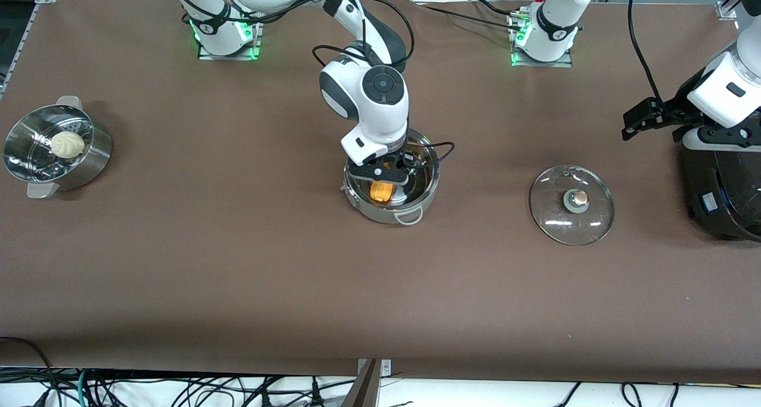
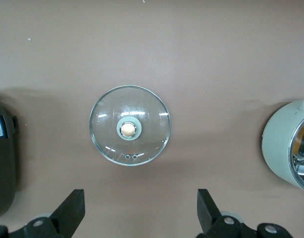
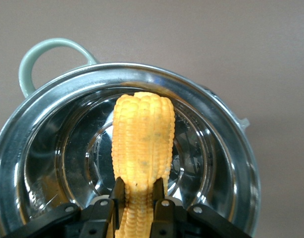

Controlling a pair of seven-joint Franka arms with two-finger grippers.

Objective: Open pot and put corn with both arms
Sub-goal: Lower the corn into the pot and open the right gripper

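The steel pot (image 1: 416, 202) stands open at the table's middle. My right gripper (image 1: 386, 172) reaches into it, shut on the yellow corn (image 1: 380, 191). In the right wrist view the corn (image 3: 142, 144) sits between the fingers (image 3: 116, 191) and points into the pot (image 3: 226, 134). The glass lid (image 1: 572, 204) with its brass knob lies flat on the table, toward the left arm's end. My left gripper (image 1: 645, 117) is open and empty, up in the air beside the black cooker. In the left wrist view the lid (image 2: 129, 125) lies on the table below the open fingers (image 2: 73, 210).
A perforated steamer bowl (image 1: 89, 163) holding a white bun (image 1: 66, 144) stands at the right arm's end. The large black cooker (image 1: 722, 187) stands at the left arm's end, under the left arm. The pot's side shows at the edge of the left wrist view (image 2: 285, 148).
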